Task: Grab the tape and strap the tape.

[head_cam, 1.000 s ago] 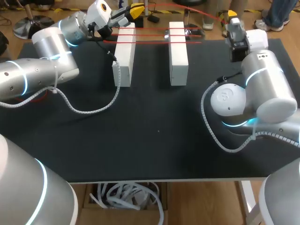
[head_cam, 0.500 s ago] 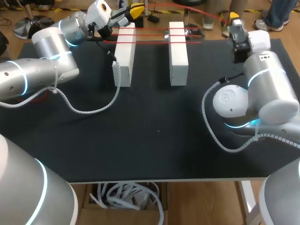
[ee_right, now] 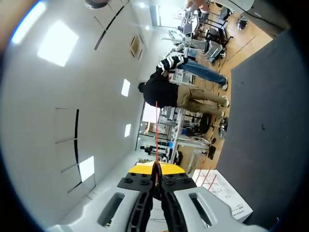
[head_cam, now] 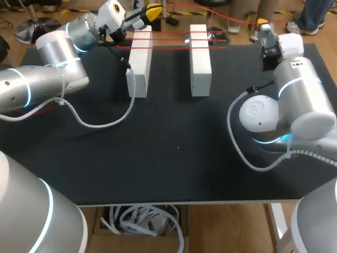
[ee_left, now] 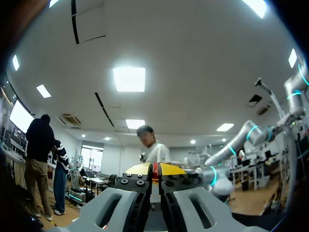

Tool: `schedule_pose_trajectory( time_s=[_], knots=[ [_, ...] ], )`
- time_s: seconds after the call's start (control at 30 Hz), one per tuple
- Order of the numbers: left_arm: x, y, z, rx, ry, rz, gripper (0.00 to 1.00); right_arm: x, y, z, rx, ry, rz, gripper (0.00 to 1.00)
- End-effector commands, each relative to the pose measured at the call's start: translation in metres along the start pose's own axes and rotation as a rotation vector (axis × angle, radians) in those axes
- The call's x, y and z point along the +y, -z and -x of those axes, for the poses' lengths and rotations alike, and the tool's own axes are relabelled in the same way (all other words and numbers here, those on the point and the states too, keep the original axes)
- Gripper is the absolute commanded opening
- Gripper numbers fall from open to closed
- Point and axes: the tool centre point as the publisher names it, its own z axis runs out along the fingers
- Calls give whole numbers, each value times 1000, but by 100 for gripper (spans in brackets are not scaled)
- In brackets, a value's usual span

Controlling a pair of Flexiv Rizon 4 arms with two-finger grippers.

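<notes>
Two white blocks (head_cam: 139, 63) (head_cam: 200, 59) stand side by side at the back of the black table (head_cam: 174, 147). Thin red tape (head_cam: 168, 39) runs in several strands across their far ends. My left gripper (head_cam: 152, 10) hangs just behind the left block; in the left wrist view it (ee_left: 155, 170) is shut with a sliver of red tape between its yellow tips. My right gripper (head_cam: 261, 23) is at the table's back right edge. A red tape strand (ee_right: 156, 130) runs straight out from its shut tips (ee_right: 156, 169), and another length (head_cam: 231, 16) arcs behind the blocks toward it.
A grey cable (head_cam: 100, 124) from the left arm loops over the table beside the left block. Another cable (head_cam: 237, 142) curls by the right arm's base. One white block shows beside the right gripper in its wrist view.
My right gripper has shut its fingers on the red tape and shifted slightly to the right and toward the front. The left arm and the blocks have not moved.
</notes>
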Motion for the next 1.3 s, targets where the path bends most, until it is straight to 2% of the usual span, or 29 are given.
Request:
schedule_pose_trajectory(
  time_s=[0.03,0.17,0.3,0.77,0.93,1.03,1.3],
  knots=[
    [1,1,1,3,1,-2,0,2,-1,-2,-4,6,-3,0],
    [1,1,1,3,1,-2,0,3,-2,-3,0,22,-13,0],
    [1,1,1,3,1,-2,0,3,-1,-4,-22,87,-27,0],
    [0,2,2,-1,-4,9,0,3,-1,-4,-22,87,-27,0],
    [-5,3,1,-24,-12,159,0,3,-1,-4,-22,87,-27,0],
    [-7,2,1,-21,-7,305,0,3,-1,-4,-22,87,-27,0],
    [-4,-1,-5,-48,33,524,0,3,-1,-4,-22,87,-27,0]
  ],
)
